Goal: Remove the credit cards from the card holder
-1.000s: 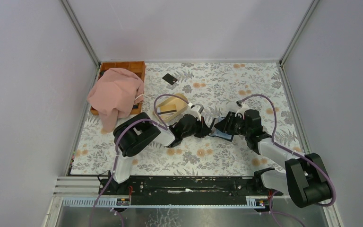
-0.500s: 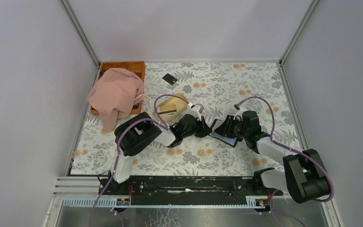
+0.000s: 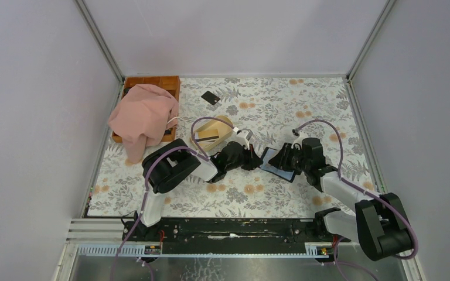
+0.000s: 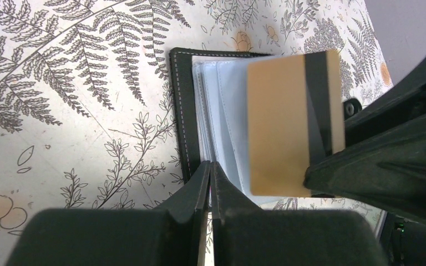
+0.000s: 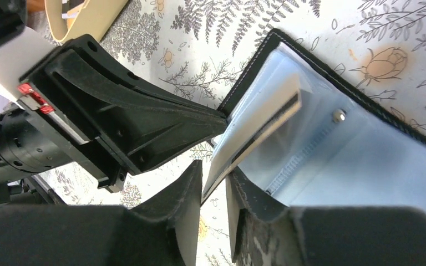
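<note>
My right gripper (image 5: 213, 177) is narrowing its jaws onto the tan credit card (image 4: 277, 122), not yet pinching its edge. The card stands partly out of the card holder (image 4: 183, 111), open mid-table. My left gripper (image 4: 209, 166), jaws pressed together, steadies the holder's edge. I judge this card nearly free.

I count three credit cards (image 3: 210, 98): one on the tabletop (image 3: 281, 105), one in the beige dish (image 3: 225, 124), one at the card holder (image 3: 281, 171). One card holder, one dish, one pink cloth (image 3: 143, 117), one wooden tray (image 3: 163, 82).
</note>
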### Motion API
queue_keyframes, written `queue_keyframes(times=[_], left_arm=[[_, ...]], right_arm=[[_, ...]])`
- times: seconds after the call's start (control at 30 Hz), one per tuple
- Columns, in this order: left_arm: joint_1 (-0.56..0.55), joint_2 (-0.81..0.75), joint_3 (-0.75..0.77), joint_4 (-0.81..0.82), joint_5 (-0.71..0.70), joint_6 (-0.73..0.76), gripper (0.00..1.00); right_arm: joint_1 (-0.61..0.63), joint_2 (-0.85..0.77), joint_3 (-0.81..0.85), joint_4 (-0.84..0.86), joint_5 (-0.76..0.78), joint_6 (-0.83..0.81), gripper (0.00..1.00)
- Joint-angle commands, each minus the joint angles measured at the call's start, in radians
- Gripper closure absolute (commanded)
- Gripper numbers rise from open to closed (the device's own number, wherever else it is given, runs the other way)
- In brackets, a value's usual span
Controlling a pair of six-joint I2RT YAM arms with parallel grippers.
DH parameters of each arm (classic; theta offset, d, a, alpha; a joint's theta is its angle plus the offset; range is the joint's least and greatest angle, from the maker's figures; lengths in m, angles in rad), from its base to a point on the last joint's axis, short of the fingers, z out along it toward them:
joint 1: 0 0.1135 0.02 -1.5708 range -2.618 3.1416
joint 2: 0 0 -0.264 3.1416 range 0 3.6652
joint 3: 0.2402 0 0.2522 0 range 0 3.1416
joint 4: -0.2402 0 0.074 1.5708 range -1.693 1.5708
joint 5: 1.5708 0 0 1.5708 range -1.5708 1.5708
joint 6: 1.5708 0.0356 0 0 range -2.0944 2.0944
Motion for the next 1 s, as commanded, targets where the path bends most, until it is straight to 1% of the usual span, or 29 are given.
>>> queue_keyframes(times=[0.0,0.27,0.47,0.73,0.97], left_arm=[[-0.011,0.032,-0.042,-0.012,0.026,-0.008,0.94],[-0.009,0.02,-0.043,-0.017,0.027,-0.001,0.95],[-0.003,0.021,-0.053,-0.004,0.034,-0.005,0.95],[-0.002,0.017,-0.051,0.002,0.037,-0.007,0.95],[0.015,-0.026,-0.07,0.006,0.056,-0.01,0.94]], right_arm=[[0.007,-0.088,0.009,-0.036,0.053,-0.006,0.74],[0.007,-0.105,-0.001,-0.056,0.051,0.007,0.77],[0.007,-0.144,-0.003,-0.093,0.07,0.009,0.85],[0.007,-0.229,0.021,-0.221,0.149,-0.012,0.96],[0.007,-0.32,0.073,-0.362,0.198,-0.021,0.99]])
